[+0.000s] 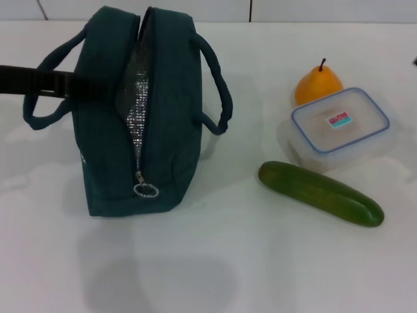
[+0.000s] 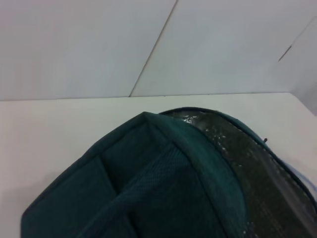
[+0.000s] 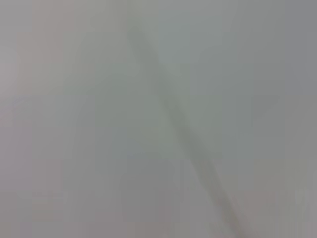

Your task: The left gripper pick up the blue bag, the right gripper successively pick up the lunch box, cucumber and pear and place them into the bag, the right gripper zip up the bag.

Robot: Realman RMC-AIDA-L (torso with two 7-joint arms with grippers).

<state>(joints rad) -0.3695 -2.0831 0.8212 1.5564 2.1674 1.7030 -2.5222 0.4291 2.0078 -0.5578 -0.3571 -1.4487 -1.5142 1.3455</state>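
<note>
The blue bag [image 1: 156, 117] stands on the white table at the left, its zipper open and silver foil lining [image 1: 135, 111] showing. My left gripper [image 1: 85, 85] reaches in from the left edge as a dark bar, crossing the bag's left handle [image 1: 39, 107] and ending against the bag's side. The left wrist view looks closely down on the bag [image 2: 163, 188] and its lining [image 2: 247, 153]. To the right lie the pear [image 1: 318, 83], the lunch box [image 1: 340, 127] just in front of it, and the cucumber [image 1: 319, 193] nearest me. The right gripper is out of view.
The zipper's ring pull [image 1: 146, 190] hangs at the bag's near end. The bag's right handle [image 1: 218, 88] loops out toward the middle of the table [image 1: 247, 261]. A white wall runs behind the table's far edge.
</note>
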